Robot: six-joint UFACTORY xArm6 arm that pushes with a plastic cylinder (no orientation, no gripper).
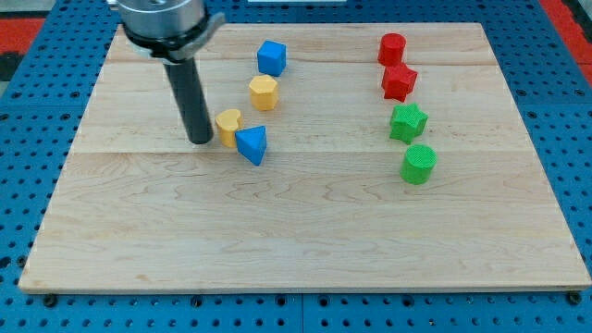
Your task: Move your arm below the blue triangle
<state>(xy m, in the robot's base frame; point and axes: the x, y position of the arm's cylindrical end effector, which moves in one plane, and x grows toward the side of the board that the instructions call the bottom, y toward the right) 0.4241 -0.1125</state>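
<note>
The blue triangle (252, 144) lies on the wooden board, left of centre. A yellow heart-shaped block (228, 127) touches its upper left side. My tip (200, 141) rests on the board just left of the yellow heart block and left of the blue triangle, at about the triangle's height in the view. The dark rod rises from the tip toward the view's top left.
A yellow hexagon block (264, 92) and a blue cube (272, 57) sit above the triangle. On the view's right stand a red cylinder (392, 48), a red star (399, 82), a green star (407, 122) and a green cylinder (418, 164). The board (305, 250) lies on a blue pegboard.
</note>
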